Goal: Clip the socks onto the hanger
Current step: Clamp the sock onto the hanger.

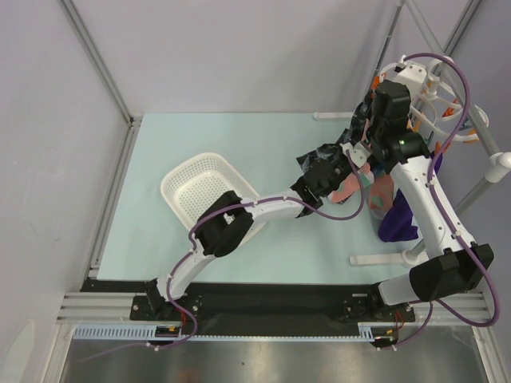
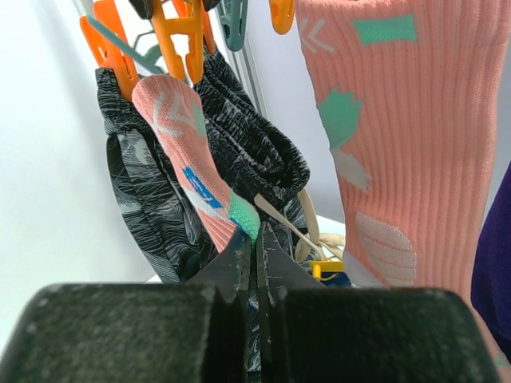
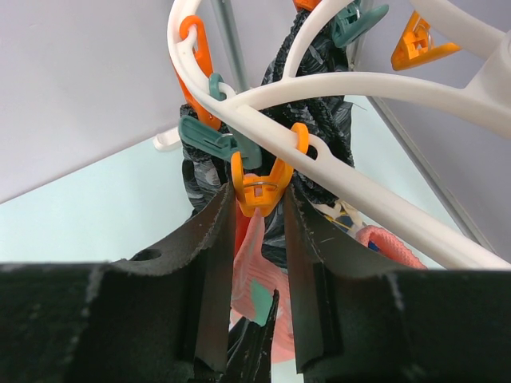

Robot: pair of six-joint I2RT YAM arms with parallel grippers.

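A salmon-pink sock (image 2: 188, 152) with white, blue and green patches hangs taut; my left gripper (image 2: 257, 239) is shut on its green lower end. The sock's top edge reaches the mouth of an orange peg (image 3: 260, 187) on the white ring hanger (image 3: 359, 84). My right gripper (image 3: 259, 203) is shut on that peg, one finger on each of its sides. Below the peg, the right wrist view shows the sock (image 3: 259, 271) and the left gripper's dark fingertips (image 3: 255, 343). A second pink sock (image 2: 407, 144) hangs close on the right. From above, both grippers (image 1: 354, 159) (image 1: 369, 120) meet at the hanger (image 1: 431, 88).
A dark white-patterned cloth (image 2: 255, 152) hangs right behind the held sock, and a purple garment (image 1: 399, 215) hangs beside it. A white basket (image 1: 209, 187) sits on the table left of the left arm. The hanger's stand (image 1: 479, 187) rises at the right edge.
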